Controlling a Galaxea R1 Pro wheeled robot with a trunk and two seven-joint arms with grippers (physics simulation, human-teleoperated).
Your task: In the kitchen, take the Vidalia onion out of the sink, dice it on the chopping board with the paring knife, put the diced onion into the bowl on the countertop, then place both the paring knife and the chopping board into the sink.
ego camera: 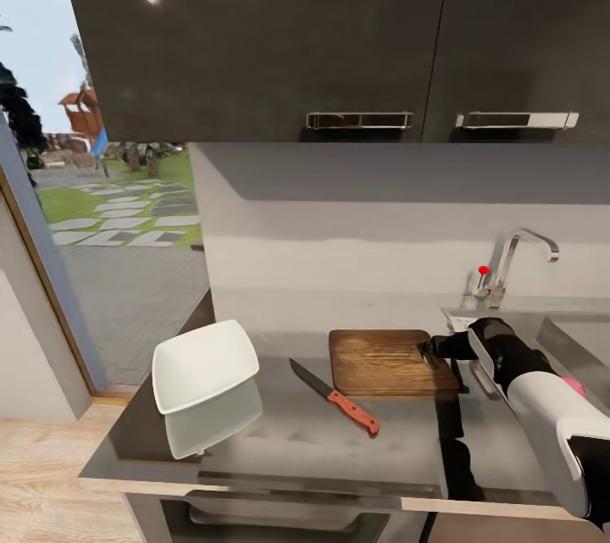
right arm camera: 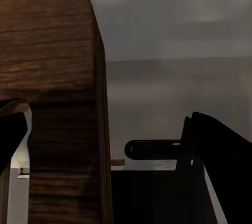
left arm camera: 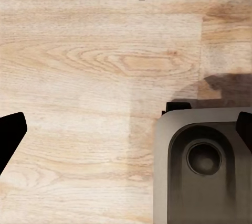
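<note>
Grey countertop [ego camera: 280, 433] under dark cabinets, from the head: white bowl [ego camera: 206, 365] at left, paring knife [ego camera: 335, 397] right of it, chopping board [ego camera: 381, 361] next, right gripper [ego camera: 432, 350] at the board's right edge, pink Vidalia onion [ego camera: 575, 386] peeking past the arm, apparently in the sink [ego camera: 585, 327] at right. From the left wrist: pale wood floor, left gripper [left arm camera: 126, 132] spread wide, holding nothing. From the right wrist: fingers [right arm camera: 215, 150] apart, straddling the board's corner, not clamped. Risk if closed now: board pinched and dragged, maybe into the knife, with the onion unfetched.
</note>
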